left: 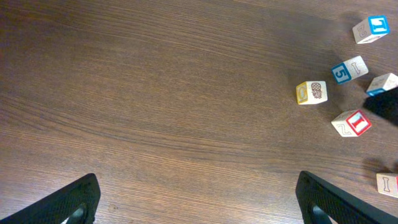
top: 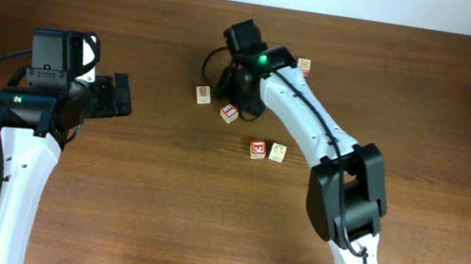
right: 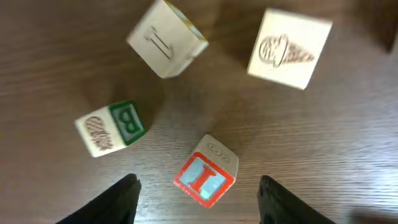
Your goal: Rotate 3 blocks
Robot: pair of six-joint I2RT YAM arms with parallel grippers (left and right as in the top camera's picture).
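Blocks (top: pixel 257 149): five visible overhead, two boldly red-faced.

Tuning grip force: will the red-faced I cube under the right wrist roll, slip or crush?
Likely stiff: the red-faced cube looks like solid wood with crisp edges. Its flat faces suggest sliding or twisting on the table, not rolling. It sits skewed to the right tool, so a pinch may turn it.
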